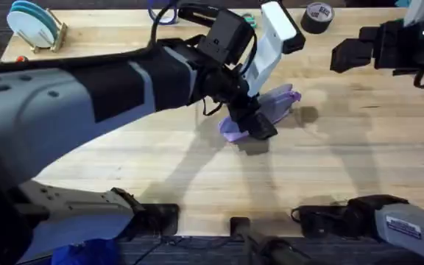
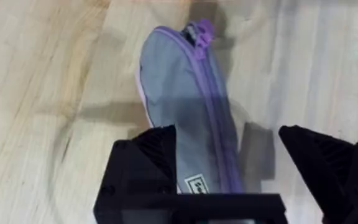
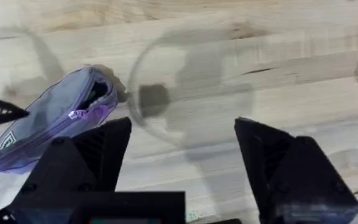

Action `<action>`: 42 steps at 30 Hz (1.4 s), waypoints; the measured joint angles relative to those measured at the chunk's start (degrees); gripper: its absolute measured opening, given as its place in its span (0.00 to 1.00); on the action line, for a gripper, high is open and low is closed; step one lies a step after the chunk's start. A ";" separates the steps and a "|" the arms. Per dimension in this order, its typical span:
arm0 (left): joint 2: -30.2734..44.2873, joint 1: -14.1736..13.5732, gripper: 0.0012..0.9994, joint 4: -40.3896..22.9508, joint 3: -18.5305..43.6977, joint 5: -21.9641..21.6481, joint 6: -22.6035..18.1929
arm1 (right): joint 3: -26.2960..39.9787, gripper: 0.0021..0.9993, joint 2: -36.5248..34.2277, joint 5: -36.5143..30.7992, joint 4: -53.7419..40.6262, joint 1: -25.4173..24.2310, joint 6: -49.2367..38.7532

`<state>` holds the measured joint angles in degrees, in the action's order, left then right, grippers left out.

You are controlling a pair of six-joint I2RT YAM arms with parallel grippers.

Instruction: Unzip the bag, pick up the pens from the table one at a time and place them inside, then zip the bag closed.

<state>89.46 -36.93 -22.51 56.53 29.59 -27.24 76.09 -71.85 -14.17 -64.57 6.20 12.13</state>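
Pale plank bench (image 1: pixel 359 125) carries the lavender pouch (image 2: pixel 185 106), under the left claw (image 2: pixel 229 158), fingers apart. Zipper nearly closed; right claw (image 3: pixel 182 146), spread, should finish pulling it.

One soft lavender-purple fabric zip pouch (image 1: pixel 271 110), one black tape roll (image 1: pixel 316 16), three round blue plates (image 1: pixel 34 22) in a rack.
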 joint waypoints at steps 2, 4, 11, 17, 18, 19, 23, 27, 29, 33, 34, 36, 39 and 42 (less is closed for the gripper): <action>0.51 0.00 1.00 0.90 0.00 -0.73 -0.04 | 0.00 1.00 0.00 0.00 0.01 0.00 -0.01; 0.71 0.00 1.00 1.79 0.00 -1.19 -0.12 | 0.00 1.00 0.00 0.00 0.01 0.00 -0.01; 0.85 0.00 0.82 3.59 0.00 -1.63 -0.32 | 0.00 1.00 0.00 0.00 -0.04 0.00 0.00; 0.86 0.00 0.18 3.90 0.00 -2.03 -0.51 | 0.00 1.00 0.00 0.00 -0.05 0.00 -0.01; 0.86 0.00 0.09 3.89 0.00 -2.22 -0.54 | 0.00 1.00 0.00 0.00 -0.05 -0.01 -0.01; 0.88 0.00 0.06 3.90 0.00 -2.34 -0.65 | 0.00 1.00 0.00 0.00 -0.05 -0.02 -0.01; 0.93 0.00 0.04 3.90 0.00 -2.42 -0.64 | 0.00 1.00 0.00 0.18 -1.33 0.00 -0.17; 0.93 0.00 0.04 3.90 0.00 -2.44 -0.64 | 0.00 1.00 0.00 2.75 -2.07 -0.07 -5.35; 0.93 0.00 0.04 3.95 0.00 -2.44 -0.64 | 0.00 1.00 0.00 5.00 -2.52 -0.07 -10.06; 0.93 0.00 0.04 4.21 0.00 -2.46 -0.64 | 0.00 1.00 0.00 12.16 -3.55 -0.07 -21.76; 0.93 0.00 0.04 4.30 0.00 -2.47 -0.64 | 0.00 1.00 0.00 13.78 -3.75 -0.07 -24.61; 0.93 0.00 0.04 4.42 0.00 -2.50 -0.64 | 0.00 1.00 0.00 16.33 -4.03 -0.07 -30.29; 0.93 0.00 0.04 4.92 -0.02 -2.70 -0.64 | 0.00 1.00 -0.19 18.81 -3.65 -0.07 -38.39; 0.93 0.00 0.04 5.19 -0.02 -2.87 -0.64 | 0.00 1.00 -0.93 19.76 -2.59 -0.07 -41.82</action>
<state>90.39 -36.93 -17.32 56.51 26.72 -27.88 76.09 -72.78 5.59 -67.16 6.13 -29.69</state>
